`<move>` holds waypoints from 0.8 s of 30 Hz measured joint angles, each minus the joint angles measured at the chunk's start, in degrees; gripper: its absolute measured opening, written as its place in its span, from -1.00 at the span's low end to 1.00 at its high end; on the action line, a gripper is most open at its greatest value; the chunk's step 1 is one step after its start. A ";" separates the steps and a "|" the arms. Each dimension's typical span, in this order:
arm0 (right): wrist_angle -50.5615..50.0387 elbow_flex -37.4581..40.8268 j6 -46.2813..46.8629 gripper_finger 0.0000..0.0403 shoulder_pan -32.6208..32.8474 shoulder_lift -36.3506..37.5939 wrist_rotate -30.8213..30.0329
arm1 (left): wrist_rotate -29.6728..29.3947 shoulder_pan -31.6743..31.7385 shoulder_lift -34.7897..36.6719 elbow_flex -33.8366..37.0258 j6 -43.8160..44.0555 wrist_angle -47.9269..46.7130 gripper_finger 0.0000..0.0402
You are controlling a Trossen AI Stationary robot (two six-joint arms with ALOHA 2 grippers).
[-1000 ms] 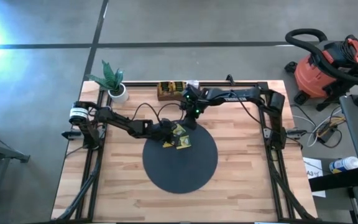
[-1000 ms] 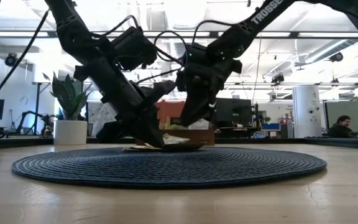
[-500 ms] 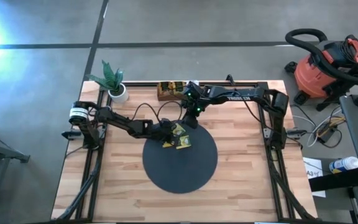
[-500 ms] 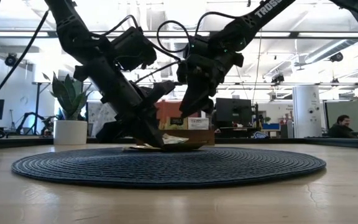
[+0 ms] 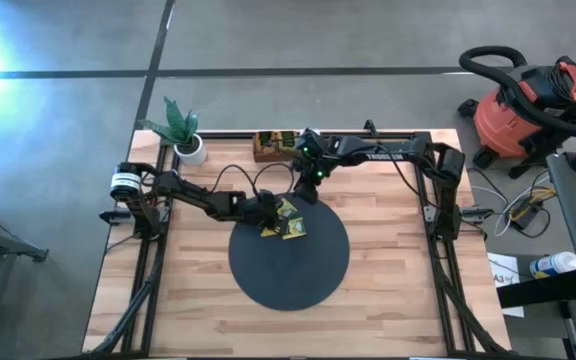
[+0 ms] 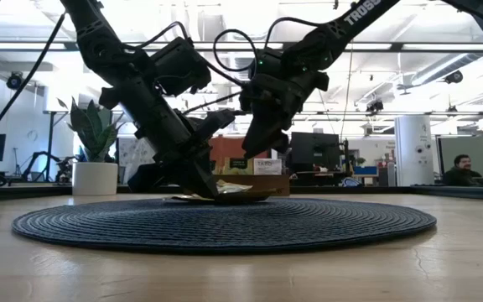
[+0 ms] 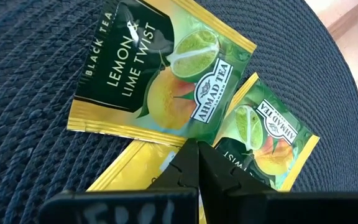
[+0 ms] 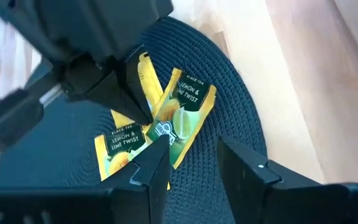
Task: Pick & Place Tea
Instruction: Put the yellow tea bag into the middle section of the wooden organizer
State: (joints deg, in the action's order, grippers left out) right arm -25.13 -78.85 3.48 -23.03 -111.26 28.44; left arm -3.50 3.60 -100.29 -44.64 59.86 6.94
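Three yellow-and-green tea packets [image 7: 160, 68] lie flat and overlapping on the far-left part of the black round mat [image 5: 288, 270]. One [image 7: 266, 146] is beside the largest-looking packet, and a plain yellow one [image 7: 132, 168] lies under both. My left gripper [image 7: 194, 152] is shut and slants down from the table's left, with its tip on the pile. My right gripper [image 8: 194, 168] hangs open above the mat's far edge, over the packets [image 8: 185, 112]. Nothing is between its fingers. My left gripper touches the pile with its shut fingertips [image 6: 208, 191], slanting down from the table's left. The tips meet the packets where the yellow packet's edge [image 7: 166, 163] and the right-hand packet overlap. Which packet bears them I cannot tell. All packets lie flat on the mat.
A brown wooden compartment tray [image 5: 273, 146] stands at the table's far edge, just behind my right gripper. A potted plant [image 5: 183, 135] stands at the far left corner. The mat's near half [image 5: 293, 290] is bare. A red vacuum [image 5: 528, 105] sits on the floor off the table's right.
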 joint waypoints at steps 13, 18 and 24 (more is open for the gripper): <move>2.69 -0.12 3.59 -0.36 -2.58 -3.71 0.02 | 1.43 0.02 0.00 1.95 0.07 0.48 -1.00; 3.30 -0.35 3.86 -0.36 -2.66 -5.07 0.57 | 1.39 0.02 -0.02 3.14 0.33 0.50 -1.00; 3.75 -0.35 8.11 -0.38 -2.55 -6.79 6.57 | 1.23 0.30 -0.04 3.55 0.24 1.07 -1.00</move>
State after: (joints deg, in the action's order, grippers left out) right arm -21.38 -79.20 11.59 -25.58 -118.05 35.01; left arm -2.26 3.89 -100.33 -41.09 60.10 8.01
